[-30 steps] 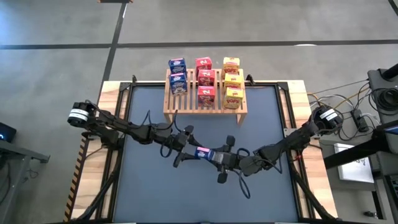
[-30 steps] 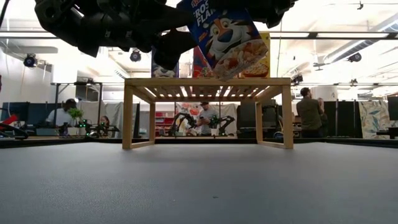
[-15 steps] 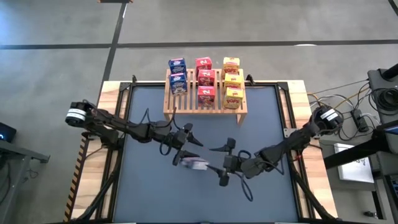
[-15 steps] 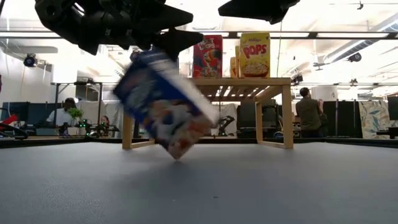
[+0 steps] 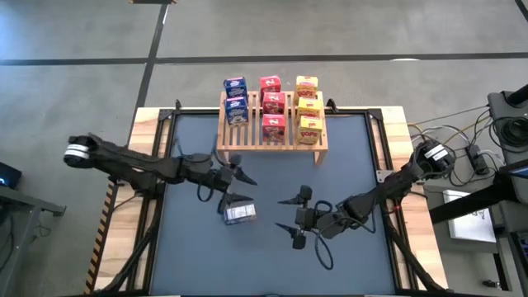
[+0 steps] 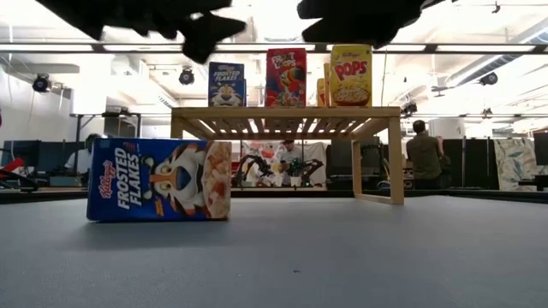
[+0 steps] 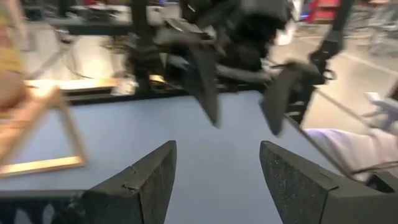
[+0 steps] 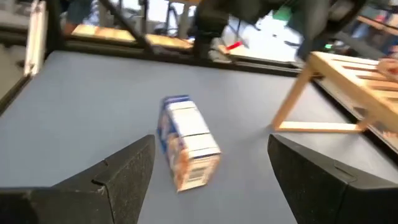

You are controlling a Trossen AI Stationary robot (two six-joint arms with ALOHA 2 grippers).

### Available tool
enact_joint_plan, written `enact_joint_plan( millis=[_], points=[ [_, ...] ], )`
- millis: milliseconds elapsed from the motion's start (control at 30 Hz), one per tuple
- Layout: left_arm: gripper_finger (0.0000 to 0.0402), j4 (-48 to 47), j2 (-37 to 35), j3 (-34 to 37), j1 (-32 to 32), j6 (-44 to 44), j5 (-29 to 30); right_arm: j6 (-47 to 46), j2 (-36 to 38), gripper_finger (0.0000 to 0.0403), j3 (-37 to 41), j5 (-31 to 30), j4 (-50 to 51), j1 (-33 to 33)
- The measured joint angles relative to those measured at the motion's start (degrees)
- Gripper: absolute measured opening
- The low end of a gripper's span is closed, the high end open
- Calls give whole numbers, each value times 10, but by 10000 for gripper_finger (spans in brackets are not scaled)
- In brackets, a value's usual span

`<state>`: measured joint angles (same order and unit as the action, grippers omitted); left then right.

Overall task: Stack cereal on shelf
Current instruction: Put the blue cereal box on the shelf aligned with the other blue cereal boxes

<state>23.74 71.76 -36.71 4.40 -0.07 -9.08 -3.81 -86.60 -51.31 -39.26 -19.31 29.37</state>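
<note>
Cereal is what I check first: a blue box lies on its side on the dark mat, left of centre, and from table height I read its printed front facing me, long edge flat on the surface. Neither arm has hold of it. My right gripper hangs over the middle of the mat just right of that box, fingers spread wide with nothing between them; through its wrist camera I see the box lying on the mat ahead of the two dark fingers, apart from both. My left gripper sits a little farther back, just beyond the fallen box and above it, and its jaws stand partly apart and empty, which the left wrist view confirms with bare mat showing between the fingers. In that same view I see the other arm's gripper farther off, also open. Beyond both grippers, at the far edge of the mat, stands the shelf, a light wooden slatted rack on short legs. On it I count eight boxes in three columns: two blue boxes at the left, three red boxes in the middle and three yellow boxes at the right, all upright.
</note>
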Motion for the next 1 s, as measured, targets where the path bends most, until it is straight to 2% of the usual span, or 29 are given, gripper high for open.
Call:
enact_joint_plan(
  millis=[133, 267, 500, 667, 767, 1000],
  points=[
    [215, -58, -92, 12, 0, 11, 50, 14, -22, 304, 0, 72, -48, -19],
    [215, -67, -168, 49, 0, 13, 56, 14, -47, 306, 0, 169, -90, -56],
    [215, -15, -261, 153, 0, -4, 70, 37, -85, 305, -5, 246, -95, -127],
    [215, 23, -299, 207, 0, -15, 71, 66, -127, 306, -57, 318, -85, -157],
    [215, 38, -309, 221, 0, -19, 71, 76, -160, 304, -106, 336, -32, -165],
    [215, 43, -306, 223, 0, -20, 71, 97, -251, 304, -260, 337, 154, -172]
  ],
)
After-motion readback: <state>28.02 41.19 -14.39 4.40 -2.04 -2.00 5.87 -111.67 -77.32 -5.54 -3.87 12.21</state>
